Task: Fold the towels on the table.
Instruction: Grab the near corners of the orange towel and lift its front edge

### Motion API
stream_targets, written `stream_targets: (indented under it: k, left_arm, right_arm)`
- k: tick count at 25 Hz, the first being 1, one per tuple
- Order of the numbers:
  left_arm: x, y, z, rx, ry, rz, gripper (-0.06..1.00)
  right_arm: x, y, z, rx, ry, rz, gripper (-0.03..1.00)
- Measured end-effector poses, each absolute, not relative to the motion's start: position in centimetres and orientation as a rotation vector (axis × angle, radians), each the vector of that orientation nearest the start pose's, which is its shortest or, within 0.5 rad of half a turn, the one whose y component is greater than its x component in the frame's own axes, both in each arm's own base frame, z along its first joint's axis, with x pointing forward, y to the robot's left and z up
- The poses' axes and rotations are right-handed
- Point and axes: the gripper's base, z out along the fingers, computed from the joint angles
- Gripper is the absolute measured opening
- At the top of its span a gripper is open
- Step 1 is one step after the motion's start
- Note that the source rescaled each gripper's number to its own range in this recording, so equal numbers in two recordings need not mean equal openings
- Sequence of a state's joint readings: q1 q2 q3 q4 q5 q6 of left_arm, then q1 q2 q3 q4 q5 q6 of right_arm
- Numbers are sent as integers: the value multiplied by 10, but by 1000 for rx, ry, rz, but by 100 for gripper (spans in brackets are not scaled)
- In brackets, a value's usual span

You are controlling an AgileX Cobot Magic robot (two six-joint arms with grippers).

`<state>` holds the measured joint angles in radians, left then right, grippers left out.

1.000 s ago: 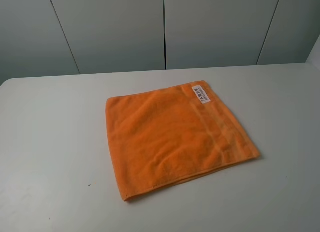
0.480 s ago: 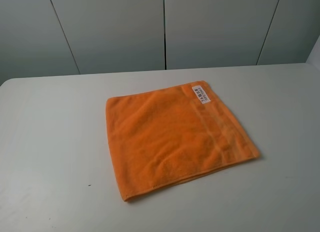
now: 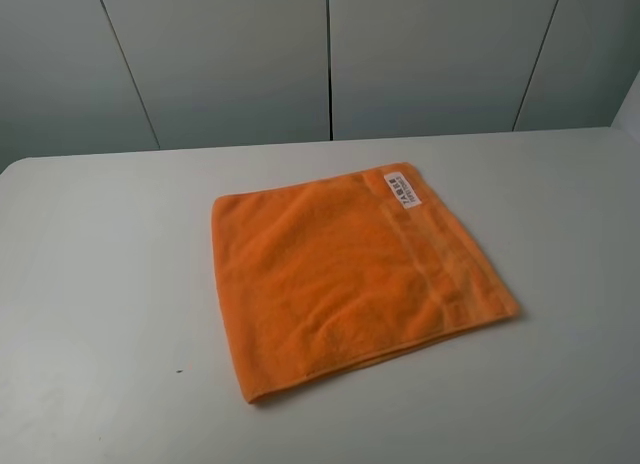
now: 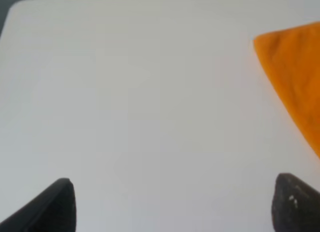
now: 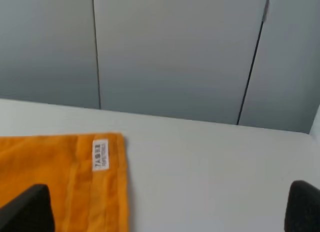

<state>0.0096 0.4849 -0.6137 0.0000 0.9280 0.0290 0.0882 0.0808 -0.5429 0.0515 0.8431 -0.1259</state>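
One bright orange towel lies flat and spread out on the white table, slightly right of its middle. Its white label sits at the far right corner, with a woven band along the right edge. Neither arm shows in the exterior high view. In the left wrist view, my left gripper is open over bare table, and a corner of the towel lies apart from it. My right gripper is open too, with the towel and its label beyond one of its fingers.
Grey wall panels with dark vertical seams stand right behind the table's far edge. A tiny dark speck marks the tabletop near the front left. Bare white surface surrounds the towel on all sides.
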Motion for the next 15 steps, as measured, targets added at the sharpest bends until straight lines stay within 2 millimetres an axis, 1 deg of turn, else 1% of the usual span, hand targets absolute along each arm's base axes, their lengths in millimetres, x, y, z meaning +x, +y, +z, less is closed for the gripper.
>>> stream_targets:
  k: [2,4,7,9,11,13,14,15]
  left_arm:
    - [105,1,302,20,2355,10,100]
    - [133,-2,298,21,2436,-33,100]
    - [179,-10,282,92,2591,-151,100]
    - [204,-15,268,187,2674,-214,100]
    - [224,-21,251,301,2745,-242,100]
    - [242,-34,230,465,2805,-263,100]
    - [250,-41,221,541,2827,-270,100]
    - [255,-51,214,639,2831,-275,100]
  right_arm:
    - [32,5,306,-321,1938,-60,100]
    - [59,7,302,-462,2031,-134,100]
    - [100,13,294,-611,2163,-152,100]
    - [125,21,290,-750,2236,-136,100]
    - [151,32,281,-941,2329,-135,100]
    - [175,48,273,-1148,2391,-121,100]
    - [186,56,265,-1240,2425,-105,100]
    - [198,66,259,-1328,2435,-93,100]
